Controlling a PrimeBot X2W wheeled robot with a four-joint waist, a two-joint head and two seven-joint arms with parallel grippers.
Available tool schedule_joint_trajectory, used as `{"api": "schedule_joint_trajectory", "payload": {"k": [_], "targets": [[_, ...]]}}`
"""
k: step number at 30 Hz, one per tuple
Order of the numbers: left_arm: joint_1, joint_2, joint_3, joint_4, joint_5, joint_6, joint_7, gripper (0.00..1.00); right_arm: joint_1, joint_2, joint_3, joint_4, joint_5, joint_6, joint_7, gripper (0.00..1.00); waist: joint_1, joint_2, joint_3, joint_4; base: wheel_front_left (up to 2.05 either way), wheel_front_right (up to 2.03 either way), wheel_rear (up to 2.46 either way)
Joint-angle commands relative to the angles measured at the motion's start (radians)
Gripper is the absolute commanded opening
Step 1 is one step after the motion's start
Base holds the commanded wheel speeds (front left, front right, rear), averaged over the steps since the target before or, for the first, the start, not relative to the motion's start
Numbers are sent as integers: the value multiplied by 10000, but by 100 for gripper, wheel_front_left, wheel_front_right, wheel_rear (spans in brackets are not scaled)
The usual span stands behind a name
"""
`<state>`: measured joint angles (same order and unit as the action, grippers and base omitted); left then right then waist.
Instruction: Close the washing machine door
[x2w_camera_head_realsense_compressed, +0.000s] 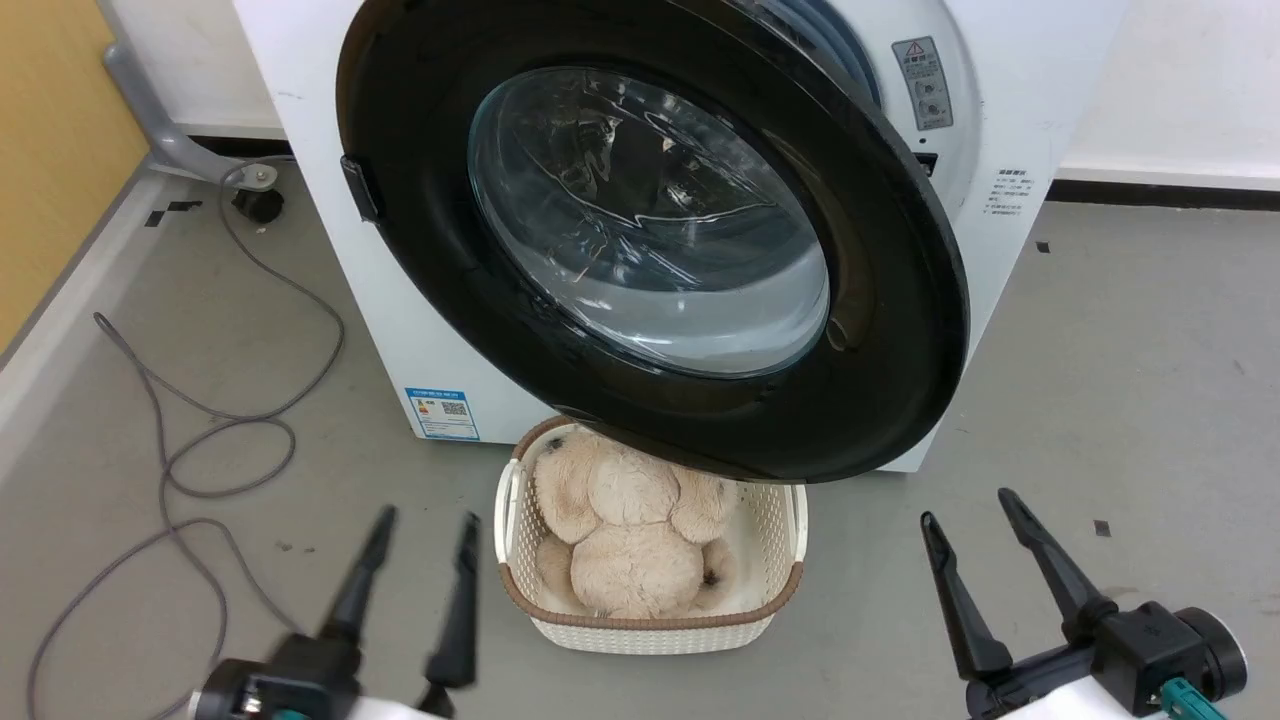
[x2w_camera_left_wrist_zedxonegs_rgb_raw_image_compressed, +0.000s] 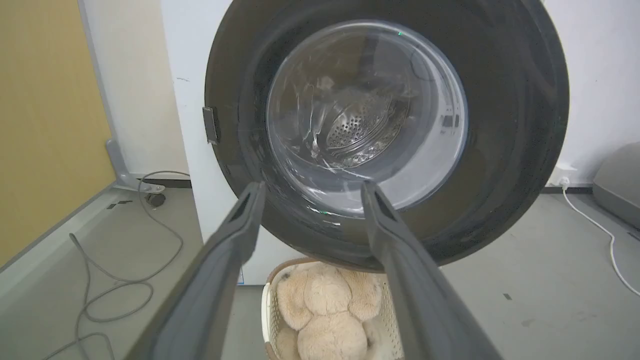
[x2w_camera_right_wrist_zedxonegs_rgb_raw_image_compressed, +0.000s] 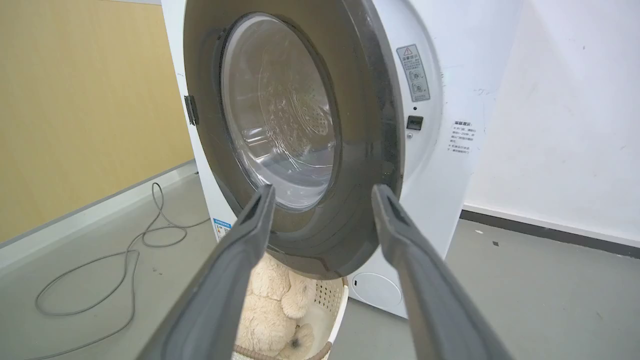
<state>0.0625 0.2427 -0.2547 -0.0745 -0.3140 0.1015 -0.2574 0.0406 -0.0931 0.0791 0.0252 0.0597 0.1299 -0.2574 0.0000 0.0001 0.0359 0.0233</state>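
Left gripper (x2w_camera_head_realsense_compressed: 428, 516) and right gripper (x2w_camera_head_realsense_compressed: 966, 507) both stand spread, holding nothing, low on either side of a basket (x2w_camera_head_realsense_compressed: 650, 635). Door (x2w_camera_head_realsense_compressed: 650, 230) hangs ajar ahead of and above them, apart from both, its right edge standing off the machine (x2w_camera_head_realsense_compressed: 400, 330). I judge it rigid, fairly heavy and hinged at its left. The glossy rim would be slippery to pinch, and the glass centre is best left alone. I would press on the black rim near the right edge; the right gripper lies nearer that spot.
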Motion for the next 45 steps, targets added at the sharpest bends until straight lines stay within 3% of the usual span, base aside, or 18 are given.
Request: {"api": "schedule_joint_trajectory", "payload": {"k": [1,9,10,18,29,38,45], "targets": [[175,-21,-160,225,470,-171,-42,100,188,-5,29,36,-3,8,-44,100,0,-1,18,8,0,0,0],[116,-288,-142,550,1072,-470,-43,100,175,58,20,109,60,8,-44,100,0,-1,168,27,0,0,0],[31,-378,-85,581,1141,-559,-43,100,109,40,120,71,107,8,-44,0,0,-1,283,73,0,0,0],[-388,-702,100,530,1359,-813,-43,100,-724,-496,720,48,257,8,-44,0,0,-1,1083,346,0,0,0],[-1143,-1174,336,212,1669,-1145,-43,100,-3845,-2439,1886,988,1258,8,395,0,0,-1,2626,945,0,0,0],[-1560,-1552,357,142,1801,-1275,-43,100,-5990,-3117,1191,2618,2348,8,713,0,0,-1,3355,1409,0,0,0],[-1786,-1726,489,-30,1870,-1350,-43,100,-7825,-3022,280,4191,2763,8,1146,0,0,-1,3819,1607,0,0,0]]}}
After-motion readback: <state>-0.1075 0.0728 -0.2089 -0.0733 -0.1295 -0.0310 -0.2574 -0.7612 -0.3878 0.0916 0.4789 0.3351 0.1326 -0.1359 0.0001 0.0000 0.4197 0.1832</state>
